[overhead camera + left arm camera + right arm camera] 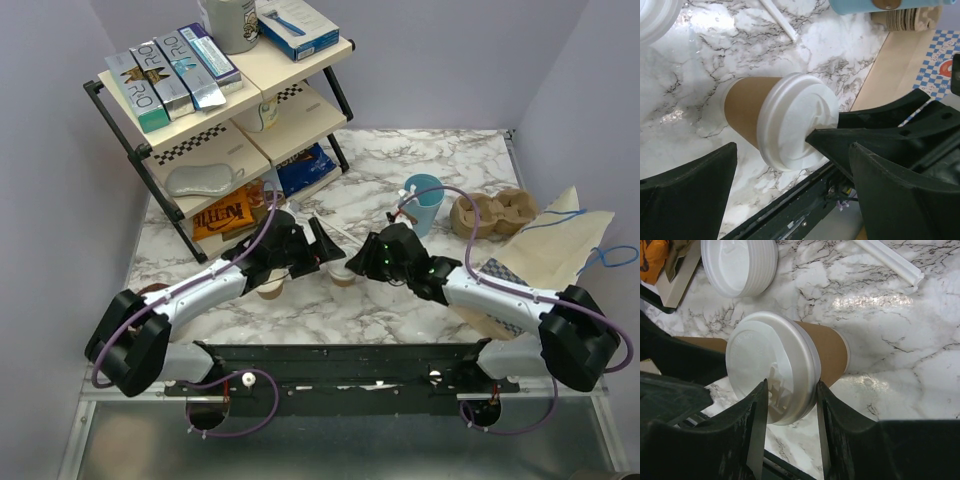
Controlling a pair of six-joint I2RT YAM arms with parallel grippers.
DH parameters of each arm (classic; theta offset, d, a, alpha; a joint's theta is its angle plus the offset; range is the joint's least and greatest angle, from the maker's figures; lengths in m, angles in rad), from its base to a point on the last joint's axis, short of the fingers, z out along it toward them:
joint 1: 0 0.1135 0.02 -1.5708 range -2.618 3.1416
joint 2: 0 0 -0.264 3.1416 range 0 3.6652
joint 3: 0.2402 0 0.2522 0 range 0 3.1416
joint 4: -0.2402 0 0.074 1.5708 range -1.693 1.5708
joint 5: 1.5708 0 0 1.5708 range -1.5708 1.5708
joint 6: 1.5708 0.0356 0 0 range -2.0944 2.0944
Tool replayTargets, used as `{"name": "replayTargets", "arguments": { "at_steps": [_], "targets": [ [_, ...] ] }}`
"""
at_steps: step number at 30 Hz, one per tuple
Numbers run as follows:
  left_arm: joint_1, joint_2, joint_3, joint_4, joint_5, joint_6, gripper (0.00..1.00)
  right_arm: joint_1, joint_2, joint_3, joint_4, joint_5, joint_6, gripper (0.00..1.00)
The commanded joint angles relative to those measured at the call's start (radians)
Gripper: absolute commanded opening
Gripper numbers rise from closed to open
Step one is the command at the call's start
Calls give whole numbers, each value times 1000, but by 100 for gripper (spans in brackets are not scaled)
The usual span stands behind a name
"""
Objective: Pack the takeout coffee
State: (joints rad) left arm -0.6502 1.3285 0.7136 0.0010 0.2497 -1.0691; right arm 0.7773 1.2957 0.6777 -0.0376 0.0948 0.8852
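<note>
Two grippers are seen at the upright coffee (832, 352) on the surface (900, 340): the left gripper (792, 150) is spread wide and empty beside it, while the nearer right gripper (791, 387) is closed on the rim of its lid (755, 350), gripping it.

The table (360, 190) is white marble with grey and black veins. The coffee cup (829, 347) is tan kraft paper with a white lid (767, 365), and the stack of lids (740, 265) is white too. The taller cup (424, 205) is light blue. The left gripper (792, 150) and right gripper (789, 390) are black. The shelf (300, 60) is cream with a black-and-white chequered edge. The packet (222, 215) is orange, and the paper sheet (940, 55) is chequered blue and white.
</note>
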Motion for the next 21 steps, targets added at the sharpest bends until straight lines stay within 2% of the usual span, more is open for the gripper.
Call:
{"name": "replayTargets", "arguments": {
  "at_steps": [1,13,21],
  "targets": [
    [-3,-84,15,-117,-64,50,99,0,30,58,-77,60,-48,14],
    [-3,-336,0,-295,-227,75,99,-64,73,247,-88,97,-101,14],
    [-3,-420,-19,-341,-242,89,99,-190,275,425,-65,34,-123,14]
  ]
}}
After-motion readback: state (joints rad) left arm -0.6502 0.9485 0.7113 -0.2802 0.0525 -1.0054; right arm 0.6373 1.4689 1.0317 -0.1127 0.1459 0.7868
